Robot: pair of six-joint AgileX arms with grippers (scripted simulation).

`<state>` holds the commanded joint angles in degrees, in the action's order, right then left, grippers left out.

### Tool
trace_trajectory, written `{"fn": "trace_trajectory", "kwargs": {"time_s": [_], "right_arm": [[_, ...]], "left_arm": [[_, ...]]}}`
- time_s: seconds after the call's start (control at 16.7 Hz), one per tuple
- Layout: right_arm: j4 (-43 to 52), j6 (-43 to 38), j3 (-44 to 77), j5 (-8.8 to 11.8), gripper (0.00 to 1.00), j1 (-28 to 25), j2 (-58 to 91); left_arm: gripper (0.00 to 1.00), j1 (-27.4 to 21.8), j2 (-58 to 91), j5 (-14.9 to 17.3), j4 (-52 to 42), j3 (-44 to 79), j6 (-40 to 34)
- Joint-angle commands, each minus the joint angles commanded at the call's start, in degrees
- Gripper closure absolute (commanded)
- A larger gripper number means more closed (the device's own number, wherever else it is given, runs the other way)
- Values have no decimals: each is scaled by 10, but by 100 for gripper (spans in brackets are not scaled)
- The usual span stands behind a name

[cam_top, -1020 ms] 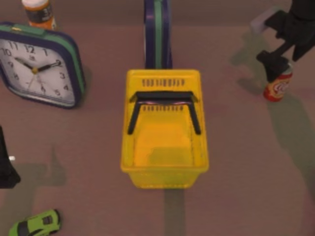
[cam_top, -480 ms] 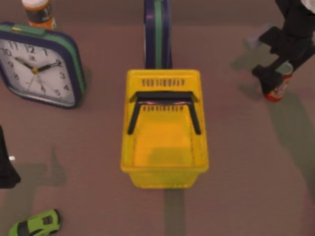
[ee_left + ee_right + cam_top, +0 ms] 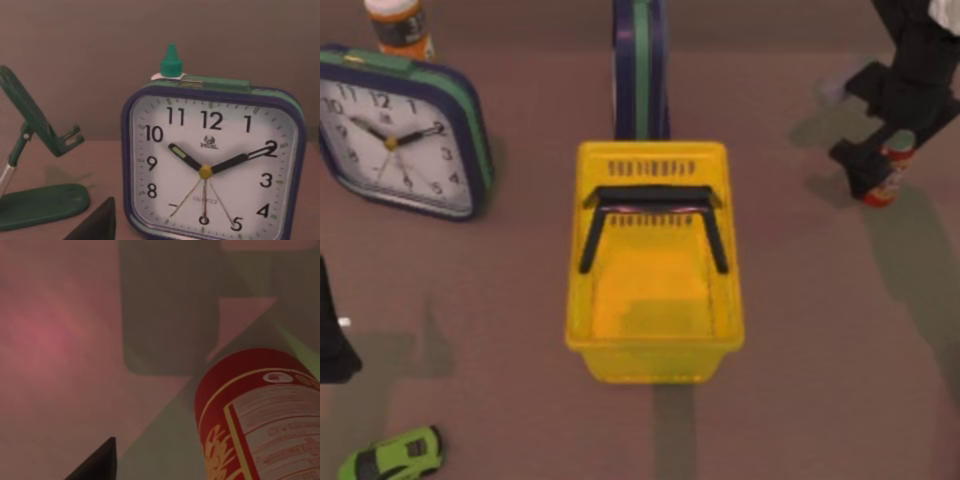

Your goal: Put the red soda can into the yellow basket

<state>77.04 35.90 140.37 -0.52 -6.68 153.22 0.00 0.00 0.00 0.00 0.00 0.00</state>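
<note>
Red soda can point(image 3: 886, 176) stands upright at the top view's upper right, well apart from the yellow basket point(image 3: 654, 340) at centre. You see its red wall, yellowish lower band and printed label point(image 3: 260, 425). Your right hand point(image 3: 873, 160) sits over it; its grip cannot be told. Left arm is parked at the left edge.

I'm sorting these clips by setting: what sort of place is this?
Probably a rendered tabletop test scene, not a lived-in room: a plain brown table carries unrelated props, including a yellow basket, a square alarm clock and a green toy car. The right gripper is at a red soda can.
</note>
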Motion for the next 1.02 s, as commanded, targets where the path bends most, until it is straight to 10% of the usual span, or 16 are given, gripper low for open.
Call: {"fn": "trace_trajectory", "kwargs": {"time_s": [0.72,1.02], "right_arm": [[0,0,0,0,98,0,0],[0,0,0,0,100,0,0]], "left_arm": [[0,0,0,0,0,0,0],[0,0,0,0,0,0,0]]}}
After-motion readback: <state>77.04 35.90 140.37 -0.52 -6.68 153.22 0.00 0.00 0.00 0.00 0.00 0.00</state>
